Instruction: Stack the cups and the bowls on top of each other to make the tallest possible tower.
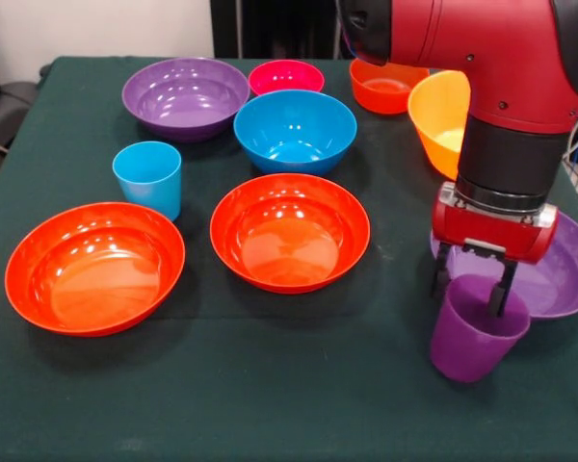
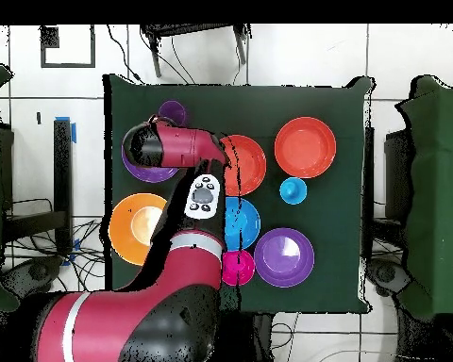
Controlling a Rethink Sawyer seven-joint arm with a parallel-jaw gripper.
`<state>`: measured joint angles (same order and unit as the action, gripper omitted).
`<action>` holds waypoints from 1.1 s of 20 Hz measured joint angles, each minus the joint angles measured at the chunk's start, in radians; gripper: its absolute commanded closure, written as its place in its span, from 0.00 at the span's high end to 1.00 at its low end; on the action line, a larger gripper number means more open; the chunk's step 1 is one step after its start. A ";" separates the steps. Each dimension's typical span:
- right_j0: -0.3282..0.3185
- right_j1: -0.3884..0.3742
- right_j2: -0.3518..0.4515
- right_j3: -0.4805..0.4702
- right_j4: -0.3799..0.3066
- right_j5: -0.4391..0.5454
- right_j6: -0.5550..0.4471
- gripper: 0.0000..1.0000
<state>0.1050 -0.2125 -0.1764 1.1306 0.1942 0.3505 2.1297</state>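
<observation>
Hand: your hand (image 1: 474, 289) is at the purple cup (image 1: 474, 332). One finger is inside the cup and one is outside, over its rim. You cannot tell yet if it is squeezing the wall or only sitting there.
Purple cup: it stands upright on the desk (image 1: 270, 385), near the front edge, just beside a wide purple bowl (image 1: 564, 274) that the arm partly hides.
Step now: this looks like picking up the purple cup, and no tower is built yet.
How to do it well: squeeze the cup wall firmly, because the plastic is shiny and may slip. Lift straight up so the cup does not bump the purple bowl. Keep the cup level as you carry it.
Blue cup: the light blue cup (image 1: 148, 177) stands alone and well apart, on the other side of the desk.
Other bowls: two wide orange-red bowls (image 1: 289, 231) sit in the middle, with a blue bowl (image 1: 295, 130), a pink bowl (image 1: 286, 76), another purple bowl (image 1: 185, 96), a small orange bowl (image 1: 385, 87) and a yellow-orange bowl (image 1: 441, 120) behind them. The blue, pink and back purple bowls sit close together.
Desk: it has a dark green cloth on it.
Room: in the overhead view you see a pale tiled floor (image 2: 400, 52) with cables (image 2: 79, 240) and dark chairs around the desk.
</observation>
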 measured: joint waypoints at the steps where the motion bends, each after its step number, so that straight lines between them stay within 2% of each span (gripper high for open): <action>1: 0.002 0.000 -0.004 0.005 0.001 -0.004 0.000 1.00; 2: 0.004 0.000 -0.007 0.009 0.002 -0.008 0.000 1.00; 3: 0.005 0.000 -0.011 0.014 0.004 -0.012 0.000 0.00; 11: 0.001 -0.009 -0.019 0.030 0.008 -0.060 0.000 0.00; 22: -0.036 -0.011 -0.019 0.038 0.008 -0.061 0.000 0.00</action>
<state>0.0695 -0.2237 -0.1952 1.1685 0.2020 0.2892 2.1297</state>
